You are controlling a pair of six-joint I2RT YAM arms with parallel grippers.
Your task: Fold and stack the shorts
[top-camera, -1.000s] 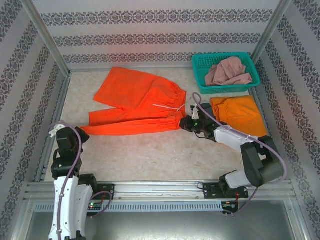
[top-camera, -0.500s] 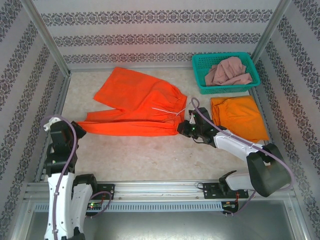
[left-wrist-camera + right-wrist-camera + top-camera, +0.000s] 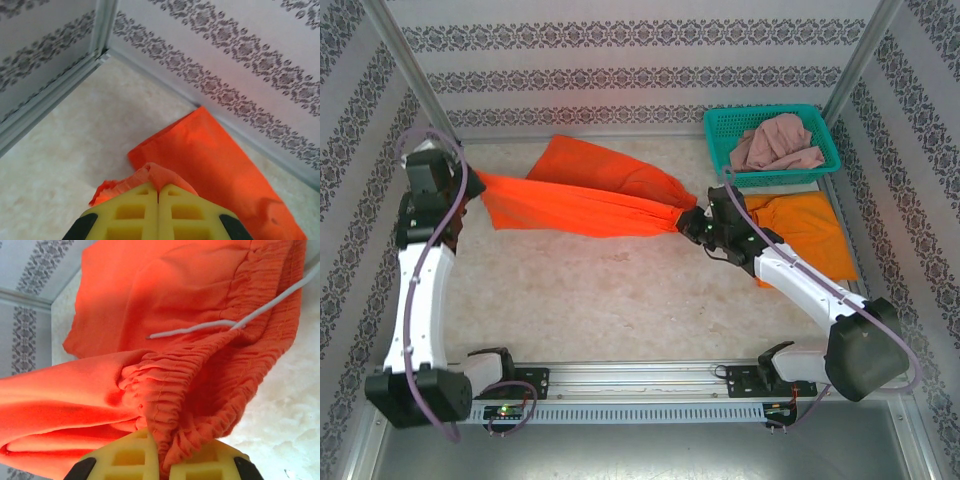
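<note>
Red-orange shorts (image 3: 580, 200): smooth fabric stretched taut, waist ruched, white drawstring (image 3: 200, 329).

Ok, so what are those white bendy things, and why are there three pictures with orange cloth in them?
Those are two robot arms bolted to the near edge of a table. One picture looks down from above. The other two come from little cameras on each arm's wrist, so you see the cloth up close. The left end effector is shut on one end of the red-orange shorts. The right end effector is shut on their gathered waist, near the white drawstring. Together they hold the shorts stretched out between them. Yellow-orange shorts lie on the right, and dusty pink shorts sit in the teal basket.
</note>
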